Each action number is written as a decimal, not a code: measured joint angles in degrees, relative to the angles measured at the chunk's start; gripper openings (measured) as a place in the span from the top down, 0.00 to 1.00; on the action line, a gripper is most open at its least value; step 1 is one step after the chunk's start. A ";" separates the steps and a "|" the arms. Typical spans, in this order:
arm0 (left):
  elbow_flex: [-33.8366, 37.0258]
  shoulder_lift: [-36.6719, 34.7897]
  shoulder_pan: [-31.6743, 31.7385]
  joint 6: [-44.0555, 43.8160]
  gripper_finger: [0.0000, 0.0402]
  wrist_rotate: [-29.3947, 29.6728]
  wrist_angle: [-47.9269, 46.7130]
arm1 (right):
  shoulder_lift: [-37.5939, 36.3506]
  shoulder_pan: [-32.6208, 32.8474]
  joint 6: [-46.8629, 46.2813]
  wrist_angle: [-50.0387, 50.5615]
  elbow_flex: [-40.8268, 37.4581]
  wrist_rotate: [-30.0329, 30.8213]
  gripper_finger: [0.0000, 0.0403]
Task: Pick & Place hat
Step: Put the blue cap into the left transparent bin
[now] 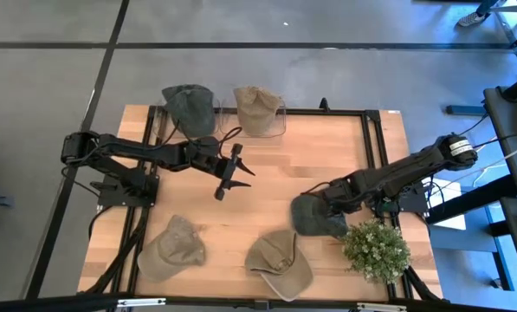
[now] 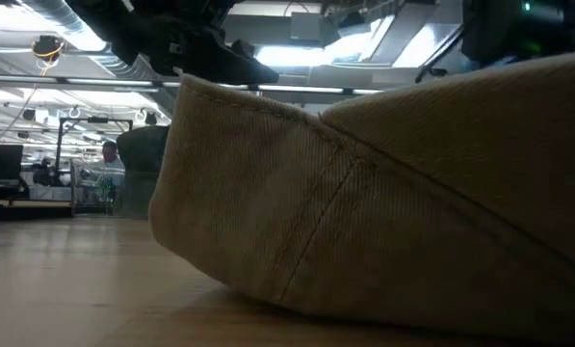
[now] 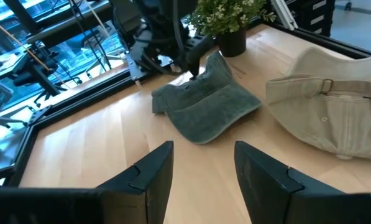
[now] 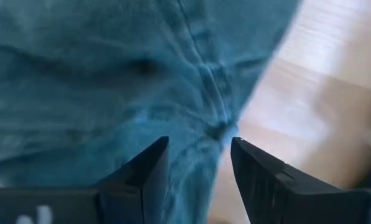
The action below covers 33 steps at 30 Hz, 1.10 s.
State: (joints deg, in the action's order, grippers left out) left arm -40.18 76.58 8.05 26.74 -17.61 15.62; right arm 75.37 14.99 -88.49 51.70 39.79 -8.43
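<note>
Resting on a wooden counter [image 1: 267,186] above grey floor: five hats, one plant [image 1: 377,249]. Right end effector [image 1: 320,204] straddles the dark hat [image 1: 314,218], unclenched; left end effector [image 1: 232,173] released.

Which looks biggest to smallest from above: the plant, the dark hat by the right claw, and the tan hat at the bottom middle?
1. Tan hat, slightly the largest.
2. Plant and dark hat look about alike; the right claw covers part of the hat, so I won't rank them.
</note>
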 joint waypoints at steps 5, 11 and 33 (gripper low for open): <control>0.00 0.00 0.00 0.00 0.59 0.00 0.00 | 0.00 -0.16 0.01 -8.38 -6.12 0.44 0.57; 0.00 0.00 0.00 0.02 0.59 -0.01 0.01 | -0.26 -0.13 7.96 -10.31 -9.85 13.41 0.57; -0.04 -0.02 -0.02 -2.75 0.59 -0.02 -0.87 | 10.19 -16.05 78.76 -52.80 -7.41 23.64 0.73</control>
State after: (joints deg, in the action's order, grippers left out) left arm -40.23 76.55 8.04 24.00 -17.63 14.74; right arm 85.57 -1.06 -9.73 -1.10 32.38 15.22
